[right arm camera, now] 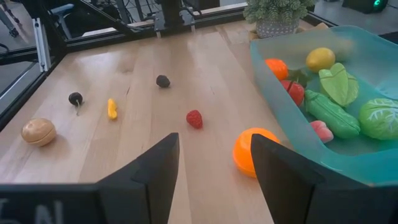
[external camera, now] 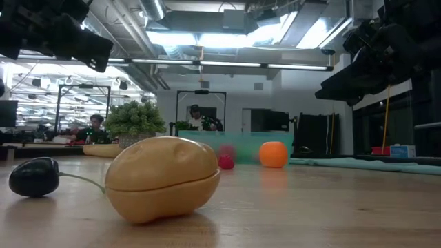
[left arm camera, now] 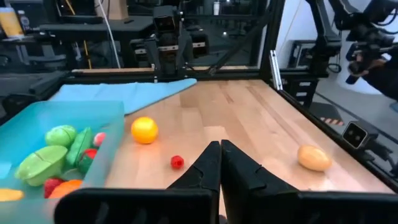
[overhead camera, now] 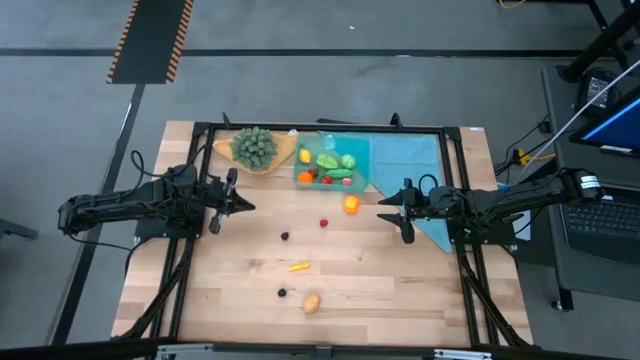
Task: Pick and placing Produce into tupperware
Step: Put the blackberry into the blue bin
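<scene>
The teal tupperware [overhead camera: 362,150] stands at the table's far middle and holds several toy produce pieces [right arm camera: 329,93]. Loose on the wood lie an orange [overhead camera: 351,204], a red berry [overhead camera: 324,222], a dark piece [overhead camera: 285,236], a yellow-orange piece [overhead camera: 299,266], a dark stemmed piece [overhead camera: 282,293] and a tan potato [overhead camera: 312,303]. My left gripper [overhead camera: 248,206] hovers shut at the left, above the table and apart from all of them. My right gripper [overhead camera: 382,208] hovers open at the right, the orange [right arm camera: 255,151] just beyond its fingertips, untouched.
A bushy green plant on a tan wooden dish [overhead camera: 255,147] stands left of the tupperware. A flat teal cloth [overhead camera: 410,160] lies under and right of it. Black frame rails [overhead camera: 200,180] run along the table's sides and far edge.
</scene>
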Available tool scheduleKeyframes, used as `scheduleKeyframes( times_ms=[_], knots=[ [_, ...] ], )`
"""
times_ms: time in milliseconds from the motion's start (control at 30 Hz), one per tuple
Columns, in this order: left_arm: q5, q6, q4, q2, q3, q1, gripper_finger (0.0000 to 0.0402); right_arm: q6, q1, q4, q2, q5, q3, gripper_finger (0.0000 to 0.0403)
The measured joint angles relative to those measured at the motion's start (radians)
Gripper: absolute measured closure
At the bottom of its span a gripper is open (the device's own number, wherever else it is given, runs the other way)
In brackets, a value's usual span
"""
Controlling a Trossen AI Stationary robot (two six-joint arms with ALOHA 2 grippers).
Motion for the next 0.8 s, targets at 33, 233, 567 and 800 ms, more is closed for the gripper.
scheduleKeyframes(
  times_ms=[33, 233, 567, 800],
  knots=[
    [0.000, 0.003, 0.000, 0.000, 0.000, 0.000, 0.0400, 0.000, 0.000, 0.000, 0.000, 0.000, 0.000, 0.0201],
    [0.001, -0.001, 0.000, 0.000, 0.000, -0.001, 0.0386, 0.000, 0.000, 0.000, 0.000, 0.000, 0.000, 0.0201],
    [-0.042, -0.090, 0.098, 0.133, 0.000, -0.090, 0.0361, 0.008, 0.000, 0.000, 0.000, 0.000, 0.000, 0.0201],
    [-0.107, -0.103, 0.212, 0.301, 0.000, -0.162, 0.0346, 0.008, 0.000, 0.000, 0.000, 0.000, 0.000, 0.0201]
  ],
)
